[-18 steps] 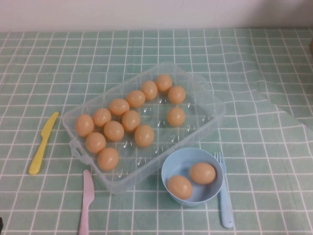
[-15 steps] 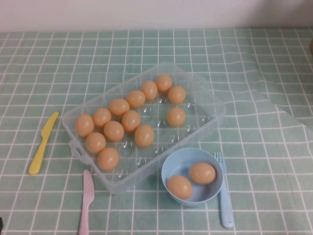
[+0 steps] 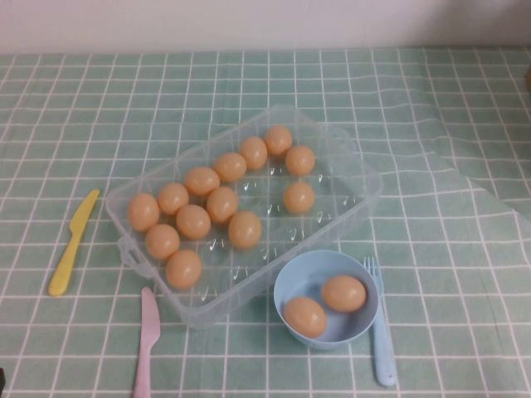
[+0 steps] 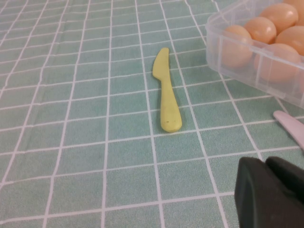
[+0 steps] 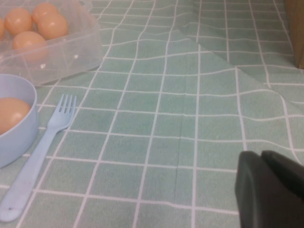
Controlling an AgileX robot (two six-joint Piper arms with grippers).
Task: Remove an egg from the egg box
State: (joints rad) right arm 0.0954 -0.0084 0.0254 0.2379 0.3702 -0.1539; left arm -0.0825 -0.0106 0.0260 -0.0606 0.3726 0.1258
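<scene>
The clear plastic egg box (image 3: 353, 176) lies slantwise in the middle of the table and holds several tan-orange eggs, such as the egg (image 3: 245, 230) near its front side. Neither gripper shows in the high view. In the left wrist view my left gripper (image 4: 265, 164) is shut and empty, high over the cloth, short of the egg box corner (image 4: 219, 42). In the right wrist view my right gripper (image 5: 260, 156) is shut and empty, over bare cloth well away from the egg box (image 5: 71, 54).
A light-blue bowl (image 3: 289, 280) with two eggs stands in front of the box, a blue fork (image 3: 380, 332) to its right. A yellow knife (image 3: 72, 242) lies left of the box and a pink knife (image 3: 147, 342) in front of it. The cloth is creased at the right.
</scene>
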